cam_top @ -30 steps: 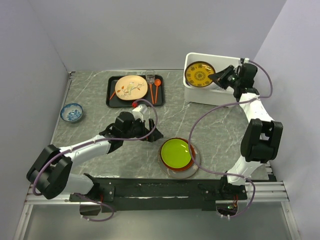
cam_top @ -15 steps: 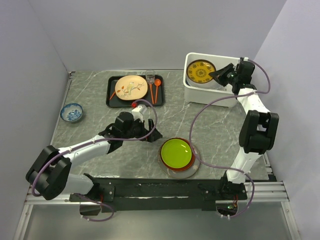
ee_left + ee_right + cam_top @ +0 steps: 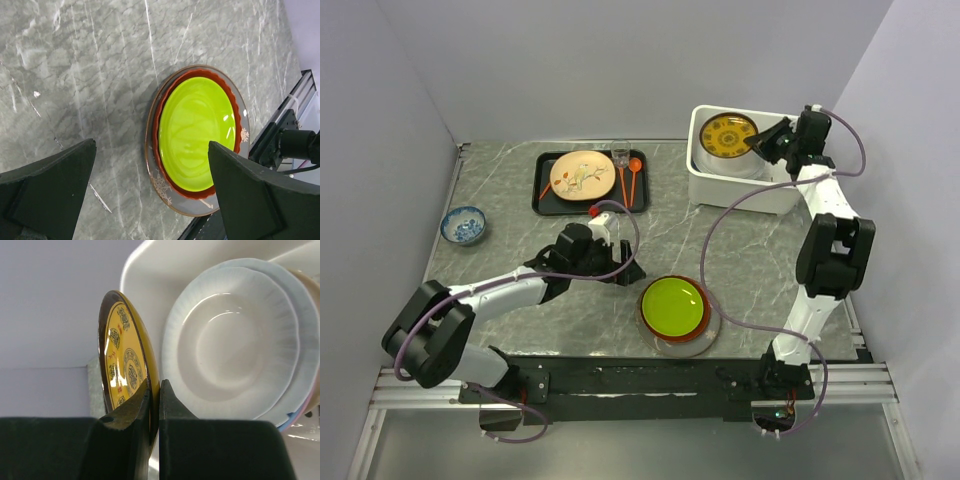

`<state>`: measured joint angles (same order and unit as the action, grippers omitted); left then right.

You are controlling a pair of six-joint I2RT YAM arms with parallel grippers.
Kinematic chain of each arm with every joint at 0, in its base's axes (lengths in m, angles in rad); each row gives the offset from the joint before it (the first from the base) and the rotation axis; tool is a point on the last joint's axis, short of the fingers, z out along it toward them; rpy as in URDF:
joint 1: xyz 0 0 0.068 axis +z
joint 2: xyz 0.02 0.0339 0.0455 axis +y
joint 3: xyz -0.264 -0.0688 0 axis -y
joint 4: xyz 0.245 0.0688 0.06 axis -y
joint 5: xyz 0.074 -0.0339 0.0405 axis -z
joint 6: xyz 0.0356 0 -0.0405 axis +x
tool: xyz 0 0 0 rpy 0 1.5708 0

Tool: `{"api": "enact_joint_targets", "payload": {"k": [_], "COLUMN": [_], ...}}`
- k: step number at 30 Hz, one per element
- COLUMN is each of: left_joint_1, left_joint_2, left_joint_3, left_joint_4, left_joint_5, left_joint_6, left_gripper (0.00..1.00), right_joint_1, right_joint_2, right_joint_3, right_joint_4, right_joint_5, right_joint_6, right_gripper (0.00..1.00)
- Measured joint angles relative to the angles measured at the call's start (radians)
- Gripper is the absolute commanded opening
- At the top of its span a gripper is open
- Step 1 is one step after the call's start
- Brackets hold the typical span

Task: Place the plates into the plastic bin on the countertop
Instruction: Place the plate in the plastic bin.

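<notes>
since a second ago the right tool [image 3: 754, 143] has carried the round dark-patterned gold plate [image 3: 727, 135] farther back over the deep white plastic bin [image 3: 740, 192]. its jaws pinch the rim, and the plate stands on edge beside a white ribbed plate [image 3: 235, 350] lying in the bin. the left tool [image 3: 151, 145] is wide and empty above the grey-green marble-look bench [image 3: 500, 200], just left of the lime green plate [image 3: 672, 306], which is stacked on a red-brown scalloped plate [image 3: 157, 125]. a cream floral plate [image 3: 582, 174] lies on the flat black tray [image 3: 545, 195].
</notes>
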<state>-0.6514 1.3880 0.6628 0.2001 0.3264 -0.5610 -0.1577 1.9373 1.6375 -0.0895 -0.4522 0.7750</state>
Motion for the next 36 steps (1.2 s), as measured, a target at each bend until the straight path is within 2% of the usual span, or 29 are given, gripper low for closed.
{"api": "enact_joint_targets", "payload": {"k": [14, 29, 32, 35, 36], "left_joint_1": [0.000, 0.000, 0.000, 0.000, 0.000], "left_joint_2": [-0.011, 0.005, 0.005, 0.005, 0.005], "left_joint_3": [0.007, 0.010, 0.010, 0.010, 0.010], "left_joint_4": [-0.028, -0.048, -0.047, -0.047, -0.047], "left_joint_5": [-0.015, -0.018, -0.018, -0.018, -0.018], "left_joint_6": [0.019, 0.025, 0.024, 0.023, 0.023], "left_gripper": [0.99, 0.99, 0.99, 0.99, 0.99], "right_joint_1": [-0.002, -0.043, -0.046, -0.046, -0.046], "right_joint_2": [0.166, 0.238, 0.246, 0.246, 0.246], "right_joint_3": [0.128, 0.137, 0.137, 0.137, 0.137], "right_joint_4": [-0.069, -0.084, -0.082, -0.082, -0.080], "right_joint_5": [0.023, 0.014, 0.001, -0.005, -0.010], "right_joint_6": [-0.029, -0.040, -0.037, -0.036, -0.036], "right_gripper": [0.00, 0.00, 0.07, 0.25, 0.37]}}
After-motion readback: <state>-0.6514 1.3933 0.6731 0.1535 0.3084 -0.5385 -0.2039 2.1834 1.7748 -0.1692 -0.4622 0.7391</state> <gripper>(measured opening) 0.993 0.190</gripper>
